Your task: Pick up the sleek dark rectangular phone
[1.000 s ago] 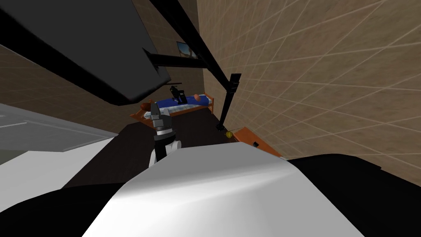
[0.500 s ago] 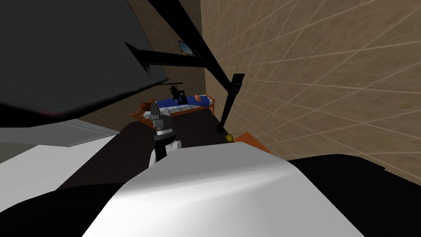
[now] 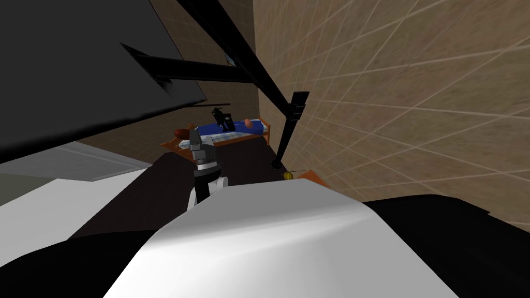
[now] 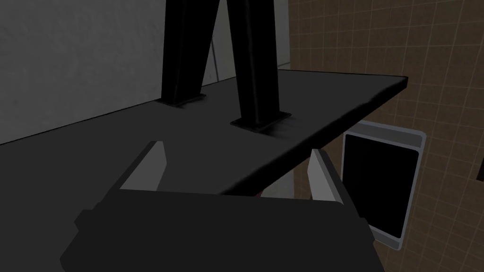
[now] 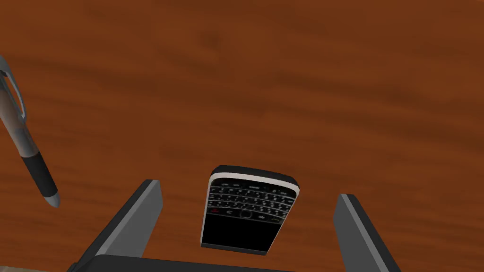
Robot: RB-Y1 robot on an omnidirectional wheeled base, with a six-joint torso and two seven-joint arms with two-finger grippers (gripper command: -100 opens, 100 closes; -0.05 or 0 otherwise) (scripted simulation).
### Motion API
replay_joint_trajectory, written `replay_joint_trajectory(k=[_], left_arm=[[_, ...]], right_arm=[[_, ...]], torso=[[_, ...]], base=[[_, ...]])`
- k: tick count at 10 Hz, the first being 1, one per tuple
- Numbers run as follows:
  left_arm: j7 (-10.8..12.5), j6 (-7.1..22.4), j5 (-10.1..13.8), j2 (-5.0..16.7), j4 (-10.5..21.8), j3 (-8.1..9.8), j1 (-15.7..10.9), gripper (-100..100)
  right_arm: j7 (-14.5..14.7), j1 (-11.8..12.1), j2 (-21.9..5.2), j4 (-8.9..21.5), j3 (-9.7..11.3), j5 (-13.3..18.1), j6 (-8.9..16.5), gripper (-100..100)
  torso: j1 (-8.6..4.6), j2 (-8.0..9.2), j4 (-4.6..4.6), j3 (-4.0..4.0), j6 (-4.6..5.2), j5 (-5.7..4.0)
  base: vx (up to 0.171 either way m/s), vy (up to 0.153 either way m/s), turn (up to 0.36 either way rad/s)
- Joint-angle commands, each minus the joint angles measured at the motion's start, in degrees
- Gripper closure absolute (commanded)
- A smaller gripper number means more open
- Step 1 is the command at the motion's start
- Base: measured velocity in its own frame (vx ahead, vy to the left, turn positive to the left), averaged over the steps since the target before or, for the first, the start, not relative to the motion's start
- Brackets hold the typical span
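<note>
The phone point(image 5: 249, 210) lies flat on the brown wooden table point(image 5: 293, 85), straight ahead of our right hand point(image 5: 246, 193). That hand's fingers point(image 5: 139, 217) are spread and empty, one on either side of the phone, each with a gap. The phone's long axis runs away from the hand's body, slightly skewed, so the fingers face its long edges. We judge a straight descent and squeeze should do. A pen point(image 5: 28, 151) lies outside one finger, clear of the phone. Our left hand point(image 4: 235, 156), also spread and empty, hangs over a dark slab point(image 4: 189, 141), so the right arm is nearer.
</note>
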Motion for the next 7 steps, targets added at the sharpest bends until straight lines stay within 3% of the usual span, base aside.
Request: replay_joint_trajectory(k=[1,3,4,5,7], left_arm=[[0.0,0.0,0.0,0.0,0.0,0.0,0.0,0],[0.0,0.0,0.0,0.0,0.0,0.0,0.0,0],[0.0,0.0,0.0,0.0,0.0,0.0,0.0,0],[0.0,0.0,0.0,0.0,0.0,-0.01,0.0,0],[0.0,0.0,0.0,0.0,0.0,-0.01,0.0,0]], right_arm=[[-0.5,-0.8,0.8,1.9,1.1,-0.7,0.8,-100],[-0.5,-1.0,1.3,2.7,1.3,-0.8,0.6,-100],[-0.5,-1.0,1.4,2.9,1.3,-0.8,0.6,0],[0.5,-1.0,3.1,3.9,0.4,-0.6,1.1,-100],[2.0,-0.9,5.4,5.3,-0.9,-0.4,1.8,-100]], torso=[[0.0,0.0,0.0,0.0,0.0,0.0],[-0.07,0.03,0.0,0.02,0.01,-0.03],[0.2,0.17,0.03,0.09,0.02,0.01],[0.4,0.28,0.06,0.16,0.03,0.07],[0.3,0.29,0.06,0.17,0.03,0.05]], base=[[0.091,-0.158,0.05],[0.058,-0.106,0.025],[0.007,-0.013,0.002],[0.007,-0.039,0.006],[0.021,-0.064,0.008]])
